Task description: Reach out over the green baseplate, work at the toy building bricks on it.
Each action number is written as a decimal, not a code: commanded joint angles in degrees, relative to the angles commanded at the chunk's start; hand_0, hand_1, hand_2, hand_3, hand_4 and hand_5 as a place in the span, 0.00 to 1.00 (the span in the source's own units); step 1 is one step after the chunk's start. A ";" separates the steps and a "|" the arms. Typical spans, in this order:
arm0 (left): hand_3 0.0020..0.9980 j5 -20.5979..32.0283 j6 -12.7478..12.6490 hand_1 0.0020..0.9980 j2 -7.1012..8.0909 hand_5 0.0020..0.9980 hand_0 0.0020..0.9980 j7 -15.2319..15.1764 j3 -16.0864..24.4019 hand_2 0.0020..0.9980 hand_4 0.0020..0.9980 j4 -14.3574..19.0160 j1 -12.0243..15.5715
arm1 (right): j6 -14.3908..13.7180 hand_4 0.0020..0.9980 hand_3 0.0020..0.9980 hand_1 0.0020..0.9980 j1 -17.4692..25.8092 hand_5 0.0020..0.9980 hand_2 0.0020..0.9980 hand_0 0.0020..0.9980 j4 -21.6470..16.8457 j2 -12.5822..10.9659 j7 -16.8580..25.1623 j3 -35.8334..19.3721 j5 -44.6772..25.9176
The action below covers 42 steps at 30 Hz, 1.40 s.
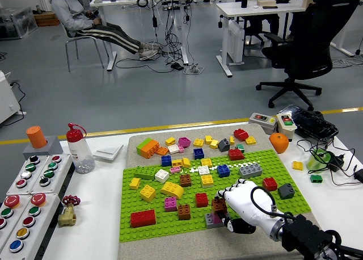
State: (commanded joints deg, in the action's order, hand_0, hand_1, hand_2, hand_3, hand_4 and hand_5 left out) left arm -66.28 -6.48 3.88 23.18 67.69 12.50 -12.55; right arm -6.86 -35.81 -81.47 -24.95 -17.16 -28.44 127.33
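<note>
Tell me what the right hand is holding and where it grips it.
The right hand curls over a brown brick on the green baseplate, fingers at its top; whether they actually grip it cannot be told.

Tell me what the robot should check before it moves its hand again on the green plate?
1. Right hand is over the green baseplate: ok.
2. Fingers reach the brown brick: ok, they touch it.
3. Brown brick firmly gripped: cannot tell, the hand hides part of it.
4. Grey brick beside it stays out of the way: not ok, it sits right against the hand.
5. Red brick nearby is apart from the hand: ok.
6. Left hand ready: cannot tell, out of view.
</note>
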 joint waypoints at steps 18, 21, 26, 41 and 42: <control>0.42 -0.23 0.17 0.62 -0.01 1.00 0.66 0.19 0.04 0.63 0.35 0.02 -0.11 | 1.30 0.39 0.59 0.65 0.08 0.34 0.66 0.76 0.00 -0.08 0.78 -0.15 -0.06; 0.42 -0.19 0.15 0.62 -0.01 1.00 0.66 0.14 0.03 0.63 0.35 0.02 -0.11 | 1.43 0.39 0.59 0.65 0.04 0.34 0.66 0.76 0.10 -0.06 0.92 -0.19 -0.01; 0.42 -0.21 0.16 0.62 -0.02 1.00 0.66 0.16 0.04 0.62 0.35 0.03 -0.10 | 1.51 0.40 0.63 0.67 0.00 0.35 0.69 0.77 0.48 0.10 1.20 -0.24 0.09; 0.42 -0.79 0.31 0.62 0.08 1.00 0.66 0.67 0.32 0.63 0.35 0.07 -0.14 | 1.85 0.47 0.79 0.72 0.11 0.34 0.80 0.79 0.46 0.31 2.35 -0.84 0.21; 0.42 -0.78 0.32 0.62 0.08 1.00 0.66 0.68 0.32 0.63 0.35 0.07 -0.13 | 1.87 0.47 0.79 0.72 0.12 0.34 0.80 0.79 0.42 0.32 2.41 -0.88 0.22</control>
State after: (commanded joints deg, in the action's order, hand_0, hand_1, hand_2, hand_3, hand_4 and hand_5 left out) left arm -67.06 -6.16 3.96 23.86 68.01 12.57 -12.68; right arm -4.99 -35.69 -81.05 -24.63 -14.75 -29.33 127.55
